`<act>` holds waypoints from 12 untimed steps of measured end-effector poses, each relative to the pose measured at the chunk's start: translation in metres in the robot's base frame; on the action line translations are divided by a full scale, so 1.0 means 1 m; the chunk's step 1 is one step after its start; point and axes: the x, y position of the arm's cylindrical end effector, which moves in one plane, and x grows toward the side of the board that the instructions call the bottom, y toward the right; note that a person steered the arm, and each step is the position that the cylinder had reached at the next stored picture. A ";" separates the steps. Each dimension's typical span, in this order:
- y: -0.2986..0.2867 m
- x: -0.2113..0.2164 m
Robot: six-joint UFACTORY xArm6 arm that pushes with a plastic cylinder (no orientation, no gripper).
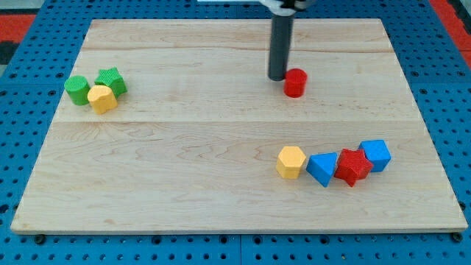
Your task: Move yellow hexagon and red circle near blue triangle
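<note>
my tip (278, 77) sits touching the red circle (295, 82) on its left, no pincer here, just a bare rod. yellow hexagon (291, 162) already sits beside the blue triangle (322, 168). best to swing round above the circle, then push it straight down toward them.

Pale wooden board (221, 199), blue perforated surface (22, 110) around it, even light

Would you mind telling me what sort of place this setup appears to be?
Probably a robotics lab bench: a wooden board lies on a blue perforated mat, small coloured blocks are scattered on it, and my tip is just left of the red circle.
</note>
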 end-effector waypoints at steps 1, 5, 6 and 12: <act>0.034 0.000; 0.072 0.072; 0.072 0.086; 0.127 0.146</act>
